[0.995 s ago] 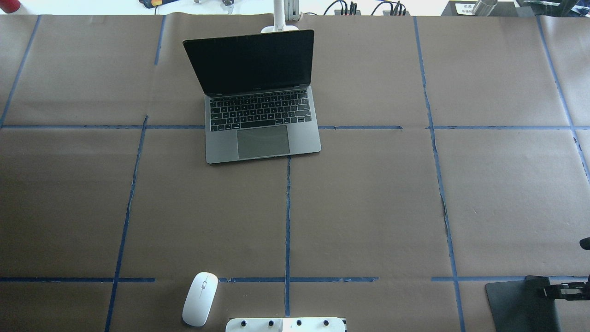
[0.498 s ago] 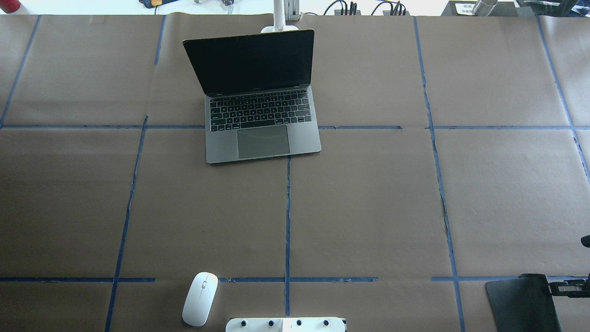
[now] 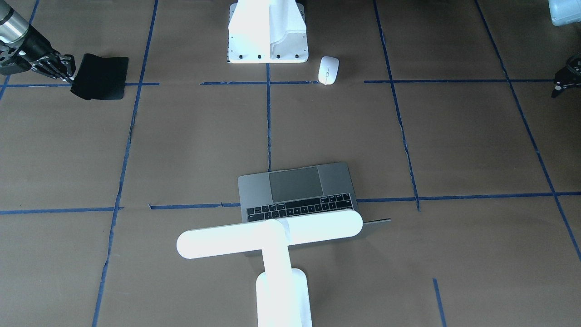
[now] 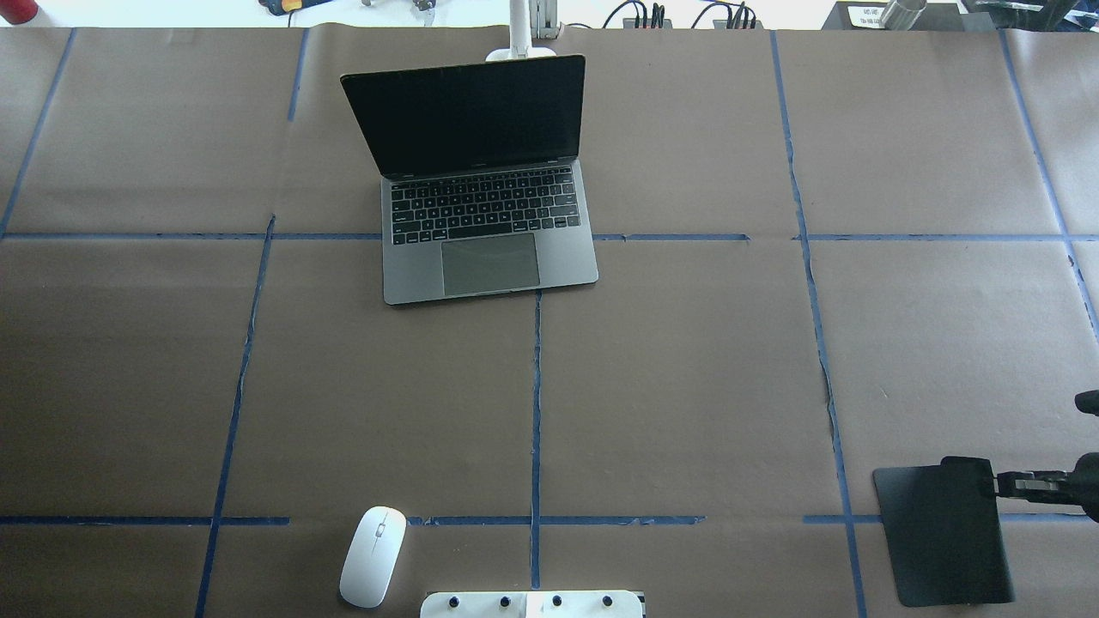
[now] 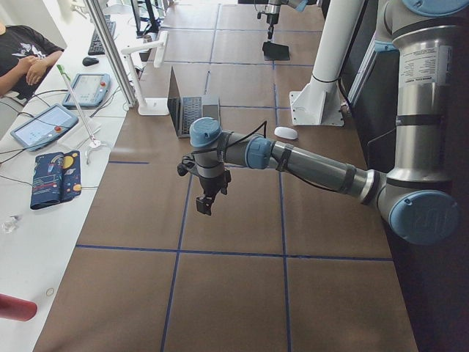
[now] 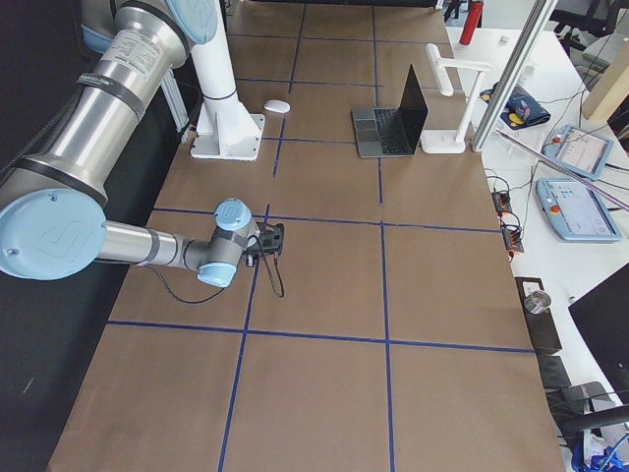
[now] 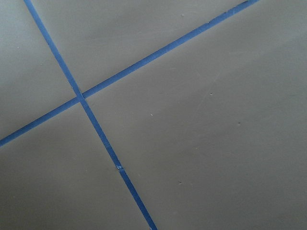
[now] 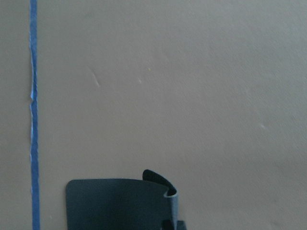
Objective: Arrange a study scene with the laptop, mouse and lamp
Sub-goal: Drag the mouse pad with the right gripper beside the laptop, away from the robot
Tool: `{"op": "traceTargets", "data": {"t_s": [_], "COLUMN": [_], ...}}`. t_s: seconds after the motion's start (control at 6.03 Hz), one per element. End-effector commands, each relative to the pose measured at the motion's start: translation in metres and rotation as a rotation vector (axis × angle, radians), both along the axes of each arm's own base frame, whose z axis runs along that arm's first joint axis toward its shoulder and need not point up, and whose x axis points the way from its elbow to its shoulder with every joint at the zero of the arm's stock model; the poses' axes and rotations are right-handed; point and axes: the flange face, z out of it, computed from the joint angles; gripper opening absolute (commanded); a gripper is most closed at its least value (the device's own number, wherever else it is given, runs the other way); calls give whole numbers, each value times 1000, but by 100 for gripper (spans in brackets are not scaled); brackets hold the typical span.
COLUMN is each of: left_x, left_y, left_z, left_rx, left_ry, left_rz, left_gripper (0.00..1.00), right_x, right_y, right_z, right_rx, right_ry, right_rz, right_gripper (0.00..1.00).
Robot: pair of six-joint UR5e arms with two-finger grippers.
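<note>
Black mat (image 4: pixel 940 536) now sits further toward 10 o'clock, edge pinched by your right gripper (image 4: pixel 998 487), left gripper (image 3: pixel 565 77) spread open; that thin pinch could slip or let it fold under mid-drag, with mouse (image 4: pixel 373 556) at 7, laptop (image 4: pixel 489 249) and lamp (image 3: pixel 268 234) at 12.

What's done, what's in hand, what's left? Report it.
Done: the laptop stands open, with the lamp behind its screen. In hand: the right pincer grips a black mat by its edge, at the robot's side of the table. Left: the mouse lies by the pedestal, far from the laptop, with no pincer on it. The left pincer hangs above the table.
</note>
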Motion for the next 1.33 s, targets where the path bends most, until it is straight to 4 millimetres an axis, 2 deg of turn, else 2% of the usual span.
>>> {"op": "traceTargets", "data": {"t_s": [0.0,0.33,0.5,0.66,0.83,1.0,1.16], "left_x": [0,0,0,1,1,1,1], "left_y": [0,0,0,0,0,0,0], "left_z": [-1,-4,-4,-4,-3,-3,-3], "left_rx": [2,6,5,4,3,2,1], "left_ry": [1,2,1,1,1,1,1], "left_rz": [-1,-3,-3,-2,-2,-3,-3], "left_gripper": [100,100,100,100,100,100,100], "right_x": [-36,-80,-104,-130,-162,-192,-204], "right_y": [-63,-134,-170,-214,-261,-303,-326], "right_z": [-32,-87,-127,-179,-222,-243,-245], "right_rx": [-29,-68,-76,-89,-102,-122,-134], "right_ry": [0,26,36,55,65,61,74], "right_rz": [76,129,155,186,208,236,251], "right_gripper": [0,0,0,0,0,0,0]}}
